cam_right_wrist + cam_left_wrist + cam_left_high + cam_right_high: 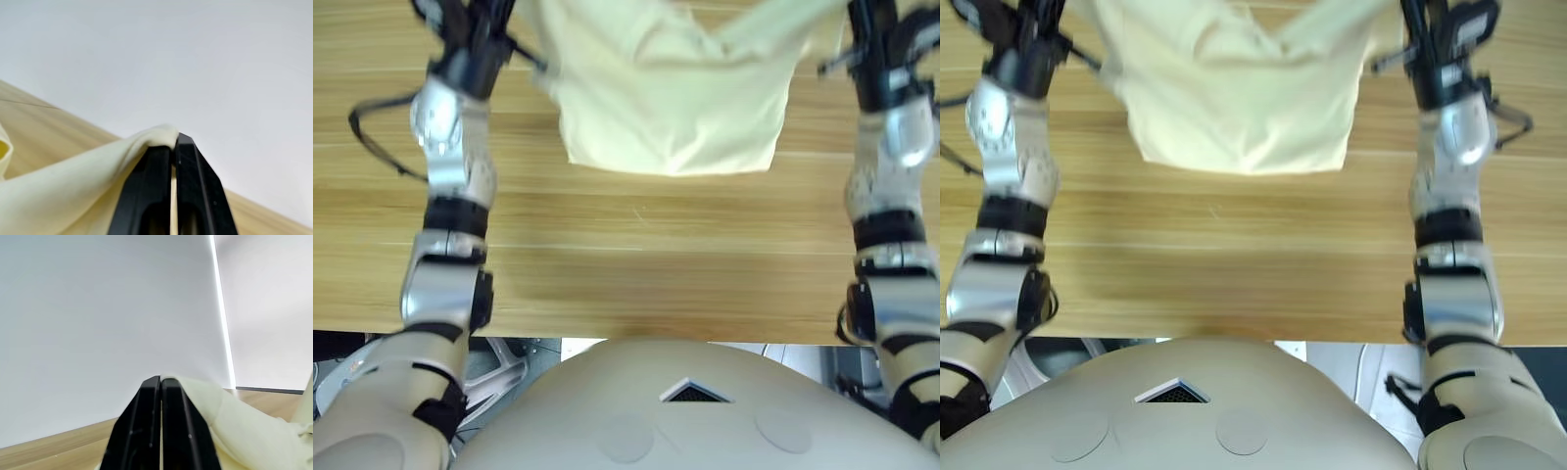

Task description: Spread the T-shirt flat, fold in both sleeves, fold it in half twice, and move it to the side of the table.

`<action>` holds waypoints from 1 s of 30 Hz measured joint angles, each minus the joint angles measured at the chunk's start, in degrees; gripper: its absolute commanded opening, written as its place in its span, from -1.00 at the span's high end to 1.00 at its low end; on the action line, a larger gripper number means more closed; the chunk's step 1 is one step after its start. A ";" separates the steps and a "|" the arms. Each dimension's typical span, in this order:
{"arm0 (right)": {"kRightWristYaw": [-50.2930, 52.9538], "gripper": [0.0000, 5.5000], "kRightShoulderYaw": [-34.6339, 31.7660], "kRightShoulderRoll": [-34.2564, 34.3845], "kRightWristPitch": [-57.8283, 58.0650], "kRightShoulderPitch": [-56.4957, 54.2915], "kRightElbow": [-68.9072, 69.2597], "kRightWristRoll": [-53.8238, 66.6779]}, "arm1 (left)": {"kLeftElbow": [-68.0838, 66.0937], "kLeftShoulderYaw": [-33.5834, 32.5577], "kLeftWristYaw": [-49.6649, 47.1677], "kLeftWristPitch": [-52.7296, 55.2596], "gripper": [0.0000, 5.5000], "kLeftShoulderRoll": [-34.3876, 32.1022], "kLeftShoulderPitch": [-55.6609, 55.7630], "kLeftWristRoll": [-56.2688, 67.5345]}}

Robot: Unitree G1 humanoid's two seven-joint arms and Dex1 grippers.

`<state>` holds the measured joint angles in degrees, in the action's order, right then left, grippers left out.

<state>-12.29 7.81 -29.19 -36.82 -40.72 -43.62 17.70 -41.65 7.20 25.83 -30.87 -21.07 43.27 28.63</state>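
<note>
I am pinching the T-shirt with my left end effector and right end effector; between them it is sagging, soft and light, so corners grab best.

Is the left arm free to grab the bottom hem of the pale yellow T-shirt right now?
Probably not as is: the left gripper is shut on a bunch of the pale yellow T-shirt, so it would have to let go first. The hem itself is uncovered.
</note>
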 measured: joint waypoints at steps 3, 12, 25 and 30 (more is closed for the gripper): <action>19.13 1.00 1.78 1.50 3.11 -16.89 -10.84 -10.14 | -12.01 -0.20 -10.08 1.49 1.00 2.54 18.22 -4.28; -9.31 1.00 -5.07 3.43 0.71 13.98 -12.39 -2.89 | -23.26 -1.63 14.31 -1.89 1.00 1.56 -9.92 -10.69; -39.00 1.00 -6.14 -8.01 -9.12 61.64 17.09 3.21 | 21.04 -2.76 31.25 -8.43 1.00 -9.91 -63.19 -3.83; -44.11 1.00 -14.97 -9.31 -7.12 65.52 18.51 14.60 | 31.41 -4.39 35.00 -3.99 1.00 -10.05 -67.83 3.23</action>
<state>-56.39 -7.16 -38.50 -43.94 24.79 -25.10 32.29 -10.24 2.81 60.83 -34.85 -31.11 -24.56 31.85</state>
